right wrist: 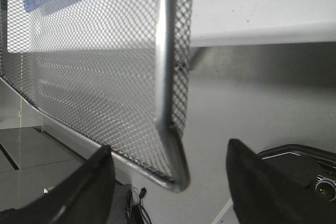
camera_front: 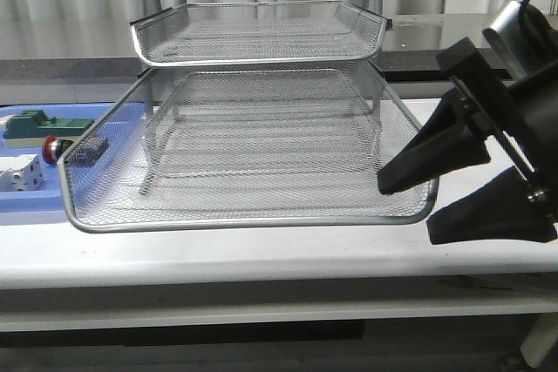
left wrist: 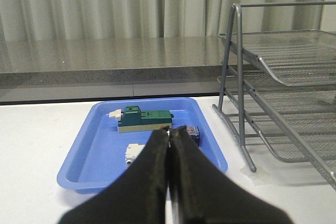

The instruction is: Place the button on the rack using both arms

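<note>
Right gripper (camera_front: 432, 206) jaws wide beside rack (camera_front: 253, 215), left gripper (left wrist: 169, 145) jaws closed, seemingly empty, white table (camera_front: 261, 254), curtains behind.

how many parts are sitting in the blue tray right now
3. In the blue tray: the green-and-beige block at the back, the white boxy part nearer the front, and the button, mostly hidden behind the left gripper. More may be hidden.

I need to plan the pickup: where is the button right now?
In the front view, the button lies at far left in the blue tray, beside the rack, below the green block.
</note>
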